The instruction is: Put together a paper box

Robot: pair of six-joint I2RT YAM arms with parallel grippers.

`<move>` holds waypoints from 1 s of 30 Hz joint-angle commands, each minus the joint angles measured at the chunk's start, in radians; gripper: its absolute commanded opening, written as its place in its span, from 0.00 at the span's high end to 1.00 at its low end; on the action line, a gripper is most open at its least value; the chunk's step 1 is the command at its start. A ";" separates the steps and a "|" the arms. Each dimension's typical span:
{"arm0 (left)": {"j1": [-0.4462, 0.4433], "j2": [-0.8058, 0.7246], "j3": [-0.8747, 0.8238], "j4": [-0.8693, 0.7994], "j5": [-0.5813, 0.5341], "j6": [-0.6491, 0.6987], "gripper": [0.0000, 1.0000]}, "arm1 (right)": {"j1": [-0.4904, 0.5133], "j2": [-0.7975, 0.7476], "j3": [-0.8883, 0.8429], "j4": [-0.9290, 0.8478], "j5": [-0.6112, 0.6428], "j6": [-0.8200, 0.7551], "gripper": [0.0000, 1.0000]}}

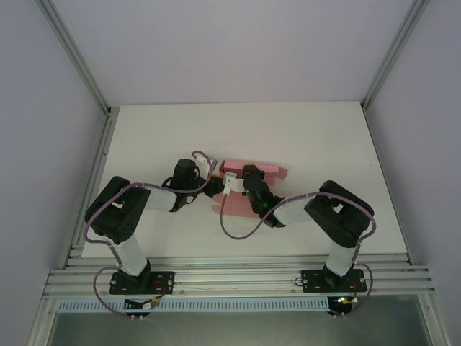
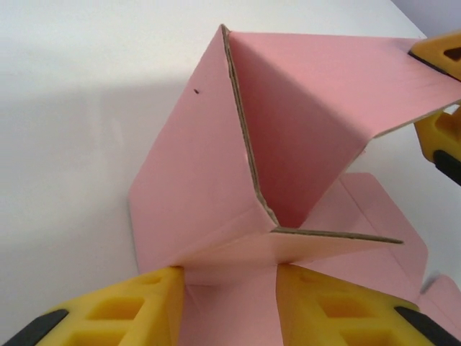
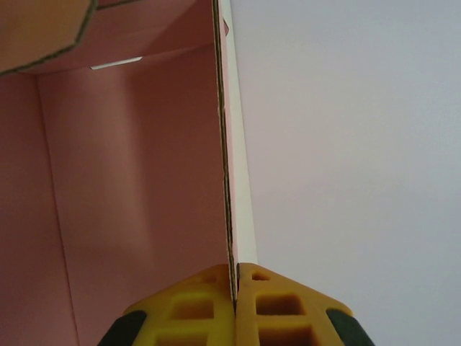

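While half-open, paper box edge-first inside right end effector.

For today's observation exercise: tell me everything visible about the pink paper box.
The paper box is pink thin card with brown cut edges, half-folded: panels raised into an open corner, other flaps flat on the white table. The right end effector pinches one upright panel's edge; the left end effector straddles a lower flap.
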 commanded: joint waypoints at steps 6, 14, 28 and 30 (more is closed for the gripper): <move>-0.023 0.047 0.035 0.206 -0.032 0.053 0.67 | 0.024 0.026 -0.006 -0.322 -0.146 0.093 1.00; -0.054 0.054 0.100 0.177 0.077 0.064 0.73 | 0.024 0.038 0.020 -0.348 -0.159 0.105 1.00; -0.083 0.102 0.091 0.304 0.016 -0.012 0.77 | 0.009 -0.029 0.057 -0.474 -0.260 0.202 1.00; -0.085 0.115 0.101 0.365 0.032 -0.034 0.77 | 0.004 -0.040 0.072 -0.511 -0.287 0.213 1.00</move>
